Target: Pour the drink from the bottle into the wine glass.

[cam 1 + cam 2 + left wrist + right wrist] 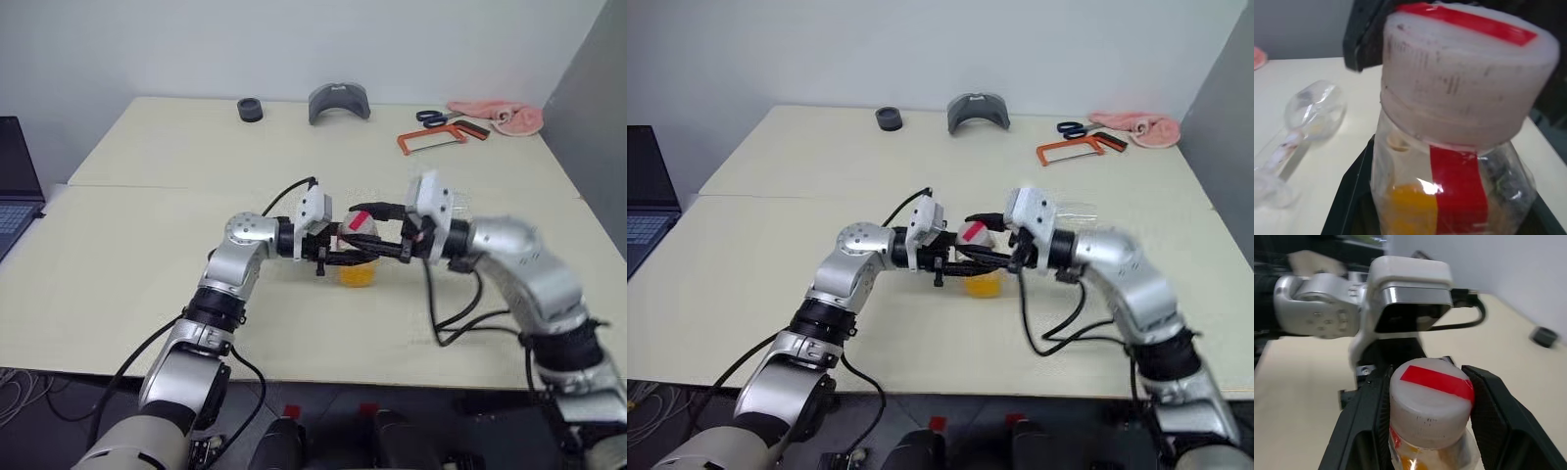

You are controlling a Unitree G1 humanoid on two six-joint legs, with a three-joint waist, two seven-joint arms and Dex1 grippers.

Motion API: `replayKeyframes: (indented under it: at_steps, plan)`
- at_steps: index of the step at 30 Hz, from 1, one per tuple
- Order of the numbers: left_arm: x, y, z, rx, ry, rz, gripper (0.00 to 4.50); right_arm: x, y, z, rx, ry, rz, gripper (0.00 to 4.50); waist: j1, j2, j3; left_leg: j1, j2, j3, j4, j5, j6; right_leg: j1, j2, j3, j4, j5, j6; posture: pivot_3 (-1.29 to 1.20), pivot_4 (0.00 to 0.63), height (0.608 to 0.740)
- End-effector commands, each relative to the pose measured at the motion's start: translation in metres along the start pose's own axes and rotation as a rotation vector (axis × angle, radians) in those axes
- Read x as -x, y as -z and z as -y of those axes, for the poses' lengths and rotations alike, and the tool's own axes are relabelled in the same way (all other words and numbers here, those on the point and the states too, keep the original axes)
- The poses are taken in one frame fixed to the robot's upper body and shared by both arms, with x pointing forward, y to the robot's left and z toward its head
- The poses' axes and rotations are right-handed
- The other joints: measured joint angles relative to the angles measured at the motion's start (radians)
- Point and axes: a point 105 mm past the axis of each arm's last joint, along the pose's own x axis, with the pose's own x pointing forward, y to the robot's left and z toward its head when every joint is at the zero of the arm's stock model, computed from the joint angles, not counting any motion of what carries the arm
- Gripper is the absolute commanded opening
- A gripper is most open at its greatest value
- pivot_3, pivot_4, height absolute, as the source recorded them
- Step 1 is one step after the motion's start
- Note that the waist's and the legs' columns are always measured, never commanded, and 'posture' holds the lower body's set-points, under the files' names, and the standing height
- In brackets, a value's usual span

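Along the far edge of the pale bench (147, 255) lie a black ring (250, 109), a grey curved piece (339, 102), blue-handled scissors (431, 117), an orange hacksaw (431, 140) and a pink cloth (505, 117), one of each. The one small clear plastic bottle (978, 257) with orange drink (983, 284) is held upright above mid-bench, the left end effector (965, 260) clenched on its body and the right end effector (1425, 401) grasping its white, red-striped cap (1430, 399). The one clear wine glass (1300, 125) lies on its side.
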Motion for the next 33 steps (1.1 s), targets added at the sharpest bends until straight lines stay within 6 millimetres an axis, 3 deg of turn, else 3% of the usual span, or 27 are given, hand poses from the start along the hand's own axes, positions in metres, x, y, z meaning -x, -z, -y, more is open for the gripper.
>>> replayKeyframes:
  at_steps: [1, 5, 11, 18, 23, 33]
  plan:
    - [0.001, -0.017, -0.001, -0.044, 0.028, 0.031, 1.75, 0.005, -0.009, -0.004, -0.078, -0.108, 0.033, 1.88, 0.000, 0.000, 0.000, 0.000, 0.000, 0.000, 0.000, 0.000, 0.000, 0.000, 0.000, 0.001, 0.000, 0.000, 0.000, 0.00, 0.150, 0.740]
    - [0.002, -0.015, -0.001, -0.039, -0.001, 0.041, 1.74, 0.009, -0.015, -0.001, -0.110, -0.022, 0.089, 1.88, 0.002, 0.000, 0.000, -0.002, 0.002, -0.002, 0.000, 0.000, 0.000, -0.002, -0.003, 0.002, 0.000, 0.000, 0.000, 0.00, 0.150, 0.740]
    - [0.002, -0.012, 0.000, -0.037, -0.022, 0.044, 1.73, 0.017, -0.020, -0.002, -0.052, 0.180, 0.141, 3.91, 0.006, 0.000, 0.000, -0.003, 0.002, -0.006, 0.002, 0.000, 0.000, -0.002, -0.004, 0.002, 0.001, 0.000, 0.000, 0.00, 0.150, 0.740]
    - [0.002, -0.011, 0.001, -0.028, -0.027, 0.052, 1.73, 0.006, -0.023, -0.019, 0.029, 0.332, 0.153, 3.95, 0.005, 0.000, 0.000, -0.003, 0.001, -0.006, 0.002, 0.000, 0.000, -0.002, -0.003, 0.001, 0.001, 0.000, 0.000, 0.00, 0.150, 0.740]
    - [0.002, -0.013, 0.001, -0.028, -0.018, 0.052, 1.73, -0.002, -0.018, -0.019, 0.058, 0.379, 0.134, 3.95, 0.006, 0.000, 0.000, -0.003, 0.001, -0.007, 0.004, 0.000, 0.000, -0.002, -0.003, 0.001, 0.001, 0.000, 0.000, 0.00, 0.150, 0.740]
    - [0.001, -0.015, 0.000, -0.042, -0.020, 0.051, 1.73, 0.015, -0.005, -0.003, 0.074, 0.484, 0.067, 3.95, 0.007, 0.000, 0.000, -0.004, 0.000, -0.007, 0.004, 0.000, 0.000, -0.002, -0.002, 0.001, 0.001, 0.000, 0.000, 0.00, 0.150, 0.740]
